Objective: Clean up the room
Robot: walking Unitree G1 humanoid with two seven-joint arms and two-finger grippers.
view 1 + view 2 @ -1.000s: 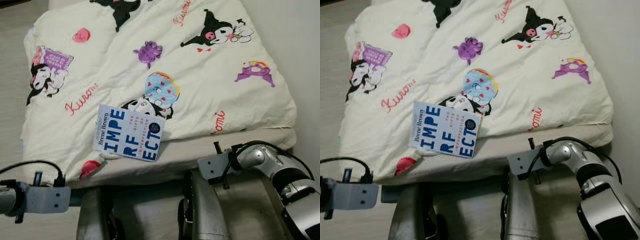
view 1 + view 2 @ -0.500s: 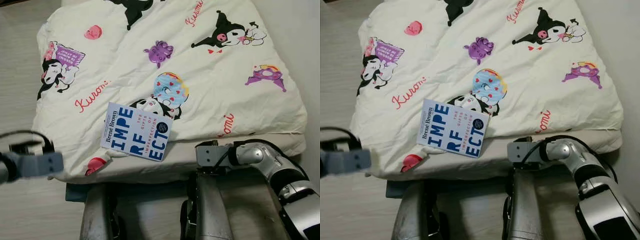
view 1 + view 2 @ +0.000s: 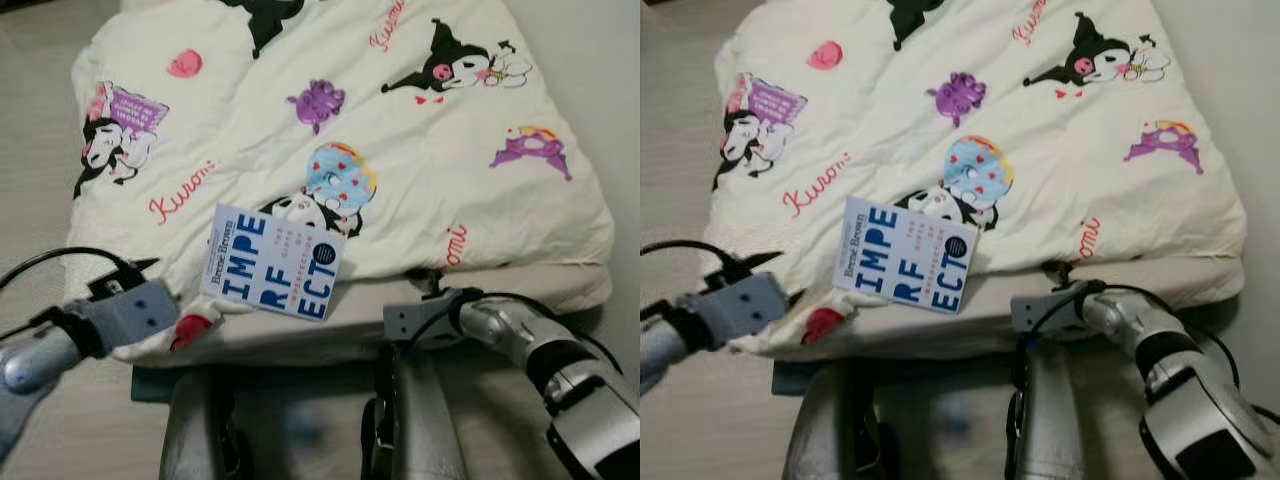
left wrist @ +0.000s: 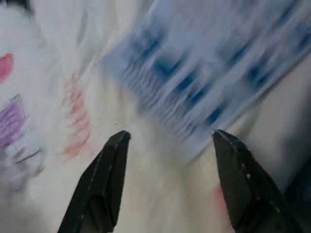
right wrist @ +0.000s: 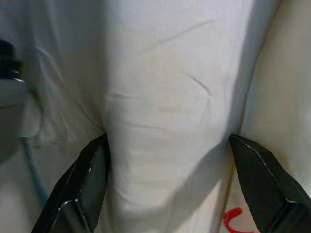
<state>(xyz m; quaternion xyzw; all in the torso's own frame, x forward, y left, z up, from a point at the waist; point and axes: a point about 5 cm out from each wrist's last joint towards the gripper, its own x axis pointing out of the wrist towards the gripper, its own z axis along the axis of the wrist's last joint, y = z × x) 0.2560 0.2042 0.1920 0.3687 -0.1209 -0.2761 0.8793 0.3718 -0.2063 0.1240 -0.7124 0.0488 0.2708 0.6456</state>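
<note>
Both grippers stand spread apart; the left gripper [image 4: 167,138], near the blue-and-white book [image 3: 272,262] on the cartoon-print duvet [image 3: 420,160], should straddle its left edge squarely before pinching.

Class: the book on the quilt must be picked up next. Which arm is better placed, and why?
Probably the left. The left gripper is open, its fingers pointing at the book close ahead. The right gripper, also open, faces plain bedding beside it.

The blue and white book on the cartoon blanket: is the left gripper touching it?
Apart. In the left wrist view, the open left gripper shows cream blanket between its fingertips and the book.
</note>
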